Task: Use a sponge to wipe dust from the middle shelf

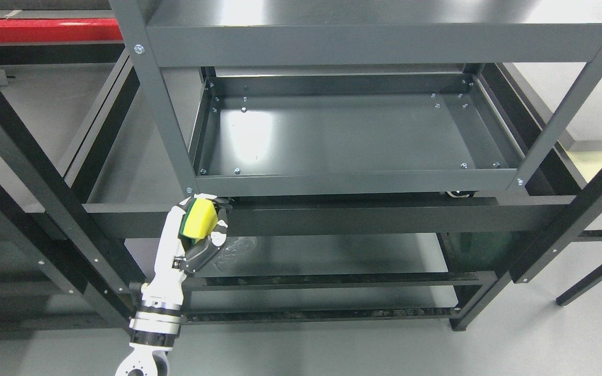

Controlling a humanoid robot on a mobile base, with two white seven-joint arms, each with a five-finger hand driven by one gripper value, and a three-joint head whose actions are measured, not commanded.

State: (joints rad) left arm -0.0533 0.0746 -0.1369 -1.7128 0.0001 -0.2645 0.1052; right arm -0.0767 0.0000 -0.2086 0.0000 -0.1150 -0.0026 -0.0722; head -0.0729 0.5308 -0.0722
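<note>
You had even, fairly bright overhead light. A white glare patch lay on the far left of the middle shelf [332, 136]. Beneath the rack [332, 42] it was a little dimmer. Everything looked sharp, with straight edges.

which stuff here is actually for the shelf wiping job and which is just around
For the job:
- sponge, yellow with a green backing
- left hand, gripping the sponge just below the shelf's front left corner
- middle shelf, a grey tray with nothing lying on it

Just around:
- top shelf
- black frame beside the cart
- red bar at the upper left
</note>
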